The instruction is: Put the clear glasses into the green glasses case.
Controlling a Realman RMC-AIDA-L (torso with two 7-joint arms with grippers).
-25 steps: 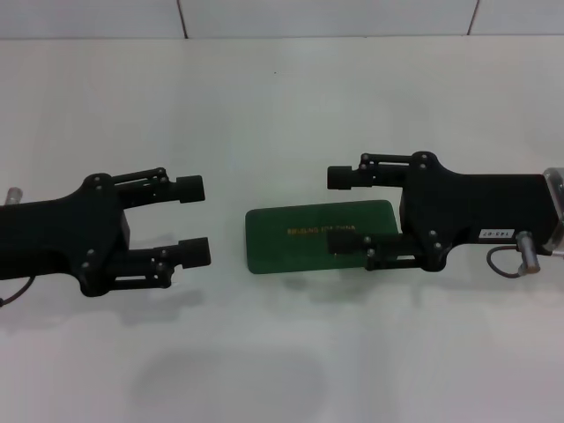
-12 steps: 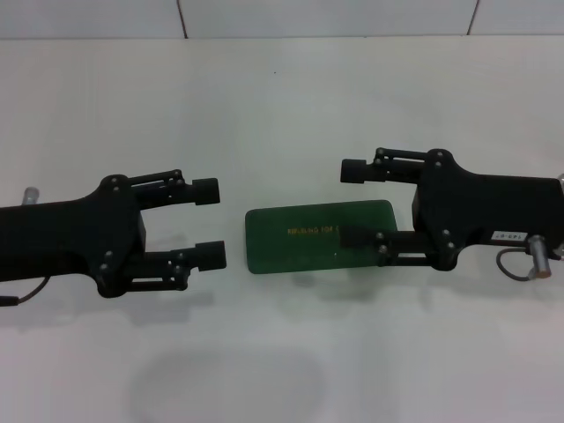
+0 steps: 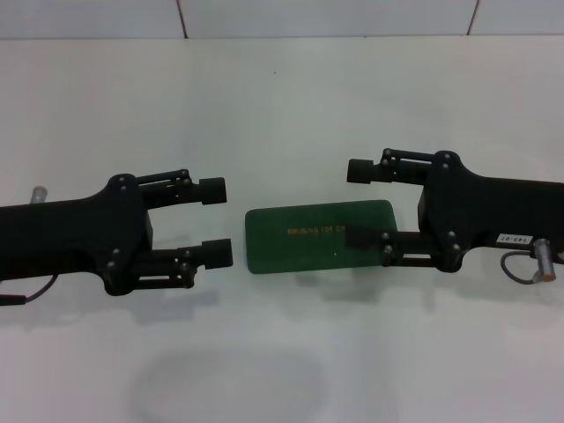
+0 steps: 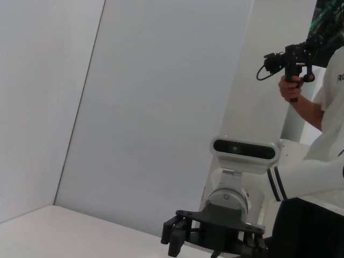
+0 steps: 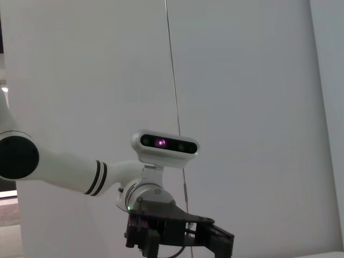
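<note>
Case: green glasses case lies shut at table centre, long axis left-right; clear glasses not visible
Right gripper: spread wide, near finger over case's right end; nearer arm
Left gripper: spread wide, just left of case

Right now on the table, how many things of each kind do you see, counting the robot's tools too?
Green glasses case, lid shut: 1
Open robot tools, left and right, one at each end of the case: 2
Clear glasses: 0 in view
Total: 3
</note>
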